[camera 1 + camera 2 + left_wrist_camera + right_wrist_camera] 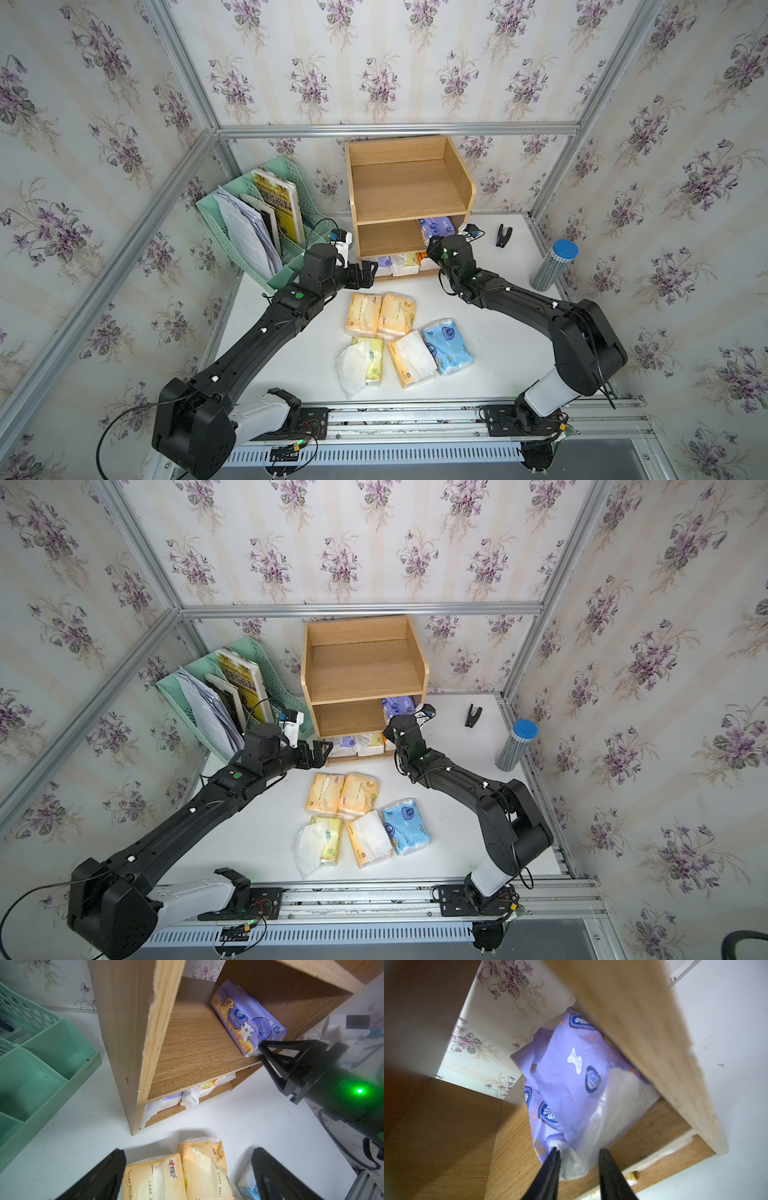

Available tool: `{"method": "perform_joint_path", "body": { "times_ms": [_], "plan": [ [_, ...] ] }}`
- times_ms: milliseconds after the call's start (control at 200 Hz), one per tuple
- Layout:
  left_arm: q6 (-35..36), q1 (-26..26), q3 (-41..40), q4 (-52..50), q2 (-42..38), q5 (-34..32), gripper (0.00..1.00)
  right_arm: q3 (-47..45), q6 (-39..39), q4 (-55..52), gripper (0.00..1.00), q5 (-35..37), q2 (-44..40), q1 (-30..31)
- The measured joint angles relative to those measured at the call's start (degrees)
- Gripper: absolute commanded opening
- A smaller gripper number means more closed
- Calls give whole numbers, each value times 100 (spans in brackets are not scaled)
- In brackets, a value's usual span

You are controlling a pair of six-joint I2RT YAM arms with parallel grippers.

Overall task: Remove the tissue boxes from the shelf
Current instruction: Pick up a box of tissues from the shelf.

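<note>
The wooden shelf (409, 187) (361, 667) stands at the back of the table, its top tier bare. A purple tissue pack (436, 226) (581, 1084) (245, 1020) lies at the right of the middle tier. My right gripper (579, 1150) reaches into that tier and is closing on the pack's near end. More packs (405, 264) (199, 1093) fill the bottom tier. My left gripper (370, 272) (188, 1151) hangs open and empty by the shelf's lower left corner. Several packs lie on the table in front: two pale orange (380, 313), a yellow (370, 359), an orange (411, 359) and a light blue (448, 351).
A mint green file rack (266, 220) with papers and a yellow book stands left of the shelf, close behind my left wrist. A black clip (503, 236) and a blue-capped cylinder (555, 266) sit at the right. The arm rail runs along the front edge.
</note>
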Motion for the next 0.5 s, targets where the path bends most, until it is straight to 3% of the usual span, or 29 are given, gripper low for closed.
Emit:
{"method": "perform_joint_path", "body": {
  "times_ms": [290, 500],
  "plan": [
    [-76, 0, 17, -9, -26, 98, 99, -385, -151, -96, 10, -76, -420, 0],
    [-149, -9, 28, -11, -33, 190, 99, -787, -166, -74, 7, -208, -723, 125]
  ]
}}
